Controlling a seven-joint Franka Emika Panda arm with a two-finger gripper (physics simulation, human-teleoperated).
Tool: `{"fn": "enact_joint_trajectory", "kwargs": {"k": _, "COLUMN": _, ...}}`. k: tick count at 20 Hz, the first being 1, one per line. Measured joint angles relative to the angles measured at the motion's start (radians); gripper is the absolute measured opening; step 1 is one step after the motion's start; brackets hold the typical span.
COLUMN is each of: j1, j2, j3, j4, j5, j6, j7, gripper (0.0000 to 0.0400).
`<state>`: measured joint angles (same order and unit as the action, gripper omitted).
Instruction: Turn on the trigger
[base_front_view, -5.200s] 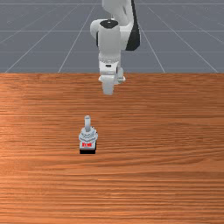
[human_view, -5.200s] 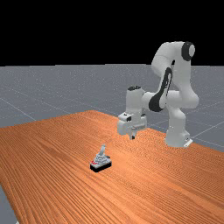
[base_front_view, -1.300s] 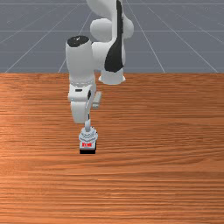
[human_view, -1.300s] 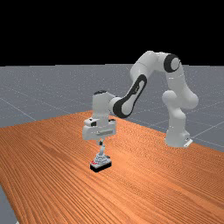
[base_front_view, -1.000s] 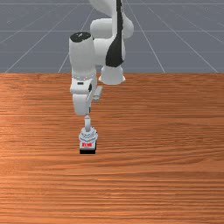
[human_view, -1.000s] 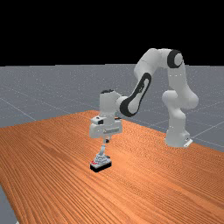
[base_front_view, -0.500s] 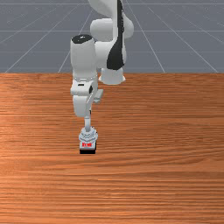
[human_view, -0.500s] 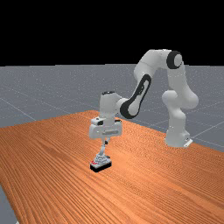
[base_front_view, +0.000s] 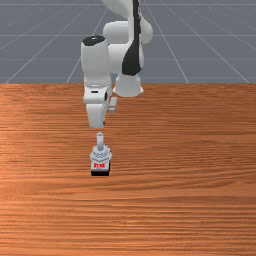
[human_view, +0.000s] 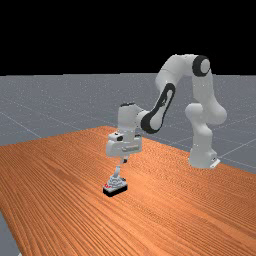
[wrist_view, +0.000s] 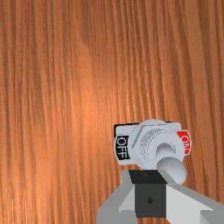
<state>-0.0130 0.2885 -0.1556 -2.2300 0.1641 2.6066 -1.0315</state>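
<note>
While your pincer (human_view: 124, 160) hangs just above the toggle switch (base_front_view: 101, 156), its fingers are pressed together, with nothing pinched between them. Item one, the switch: grey, on a black base, set on the orange-brown table (base_front_view: 190, 200), between seven and eight o'clock of the front view's middle. Item two, its lever (base_front_view: 100, 141): light grey, round-topped, pointing to twelve o'clock in the front view and leaning toward one o'clock in the far view, away from the red side; you have it at off. Item three, two labels, legible to you in the wrist view: OFF label (wrist_view: 122, 147), white on black; ON label (wrist_view: 184, 142), white on red, on the opposite side of the switch. Item four, the pincer: near the lever's top, apart from it in the front view, between twelve and one o'clock of it there. Item five, your arm (human_view: 167, 75): white and grey, base between two and three o'clock of the switch in the far view.
</note>
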Motion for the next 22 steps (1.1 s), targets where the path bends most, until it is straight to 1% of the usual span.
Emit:
{"fn": "enact_joint_trajectory", "kwargs": {"k": 2, "j1": -0.002, "j2": 0.001, "j3": 0.002, "j4": -0.003, "j5": 0.002, "j6": 0.005, "j7": -0.007, "gripper": 0.0000}}
{"fn": "enact_joint_trajectory", "kwargs": {"k": 3, "j1": -0.049, "j2": -0.001, "j3": 0.063, "j4": -0.055, "j5": 0.102, "j6": 0.159, "j7": -0.064, "gripper": 0.0000}}
{"fn": "enact_joint_trajectory", "kwargs": {"k": 4, "j1": -0.030, "j2": 0.014, "j3": 0.040, "j4": -0.045, "j5": 0.074, "j6": 0.141, "j7": -0.036, "gripper": 0.0000}}
{"fn": "enact_joint_trajectory", "kwargs": {"k": 6, "j1": -0.037, "j2": 0.048, "j3": 0.050, "j4": -0.042, "j5": 0.083, "j6": 0.169, "j7": -0.044, "gripper": 0.0000}}
{"fn": "enact_joint_trajectory", "kwargs": {"k": 7, "j1": -0.026, "j2": 0.063, "j3": 0.037, "j4": -0.032, "j5": 0.067, "j6": 0.151, "j7": -0.028, "gripper": 0.0000}}
{"fn": "enact_joint_trajectory", "kwargs": {"k": 8, "j1": 0.058, "j2": 0.078, "j3": -0.054, "j4": -0.023, "j5": -0.057, "j6": 0.132, "j7": 0.095, "gripper": 0.0000}}
{"fn": "enact_joint_trajectory", "kwargs": {"k": 9, "j1": -0.001, "j2": 0.086, "j3": 0.005, "j4": 0.013, "j5": 0.017, "j6": 0.048, "j7": 0.021, "gripper": 0.0000}}
{"fn": "enact_joint_trajectory", "kwargs": {"k": 11, "j1": 0.000, "j2": 0.080, "j3": 0.004, "j4": 0.009, "j5": 0.017, "j6": 0.050, "j7": 0.021, "gripper": 0.0000}}
{"fn": "enact_joint_trajectory", "kwargs": {"k": 12, "j1": 0.003, "j2": 0.070, "j3": 0.004, "j4": -0.014, "j5": 0.031, "j6": 0.097, "j7": 0.038, "gripper": 0.0000}}
{"fn": "enact_joint_trajectory", "kwargs": {"k": 15, "j1": 0.003, "j2": 0.052, "j3": 0.002, "j4": -0.016, "j5": 0.023, "j6": 0.078, "j7": 0.033, "gripper": 0.0000}}
{"fn": "enact_joint_trajectory", "kwargs": {"k": 16, "j1": 0.010, "j2": 0.060, "j3": -0.005, "j4": 0.002, "j5": 0.005, "j6": 0.074, "j7": 0.039, "gripper": 0.0000}}
{"fn": "enact_joint_trajectory", "kwargs": {"k": 18, "j1": 0.018, "j2": 0.085, "j3": -0.010, "j4": 0.053, "j5": -0.005, "j6": 0.051, "j7": 0.056, "gripper": 0.0000}}
{"fn": "enact_joint_trajectory", "kwargs": {"k": 19, "j1": -0.006, "j2": 0.090, "j3": 0.012, "j4": 0.079, "j5": 0.020, "j6": 0.031, "j7": 0.007, "gripper": 0.0000}}
{"fn": "enact_joint_trajectory", "kwargs": {"k": 21, "j1": -0.013, "j2": 0.100, "j3": 0.027, "j4": 0.087, "j5": 0.052, "j6": 0.089, "j7": 0.010, "gripper": 0.0000}}
{"fn": "enact_joint_trajectory", "kwargs": {"k": 22, "j1": -0.017, "j2": 0.111, "j3": 0.035, "j4": 0.103, "j5": 0.059, "j6": 0.098, "j7": 0.004, "gripper": 0.0000}}
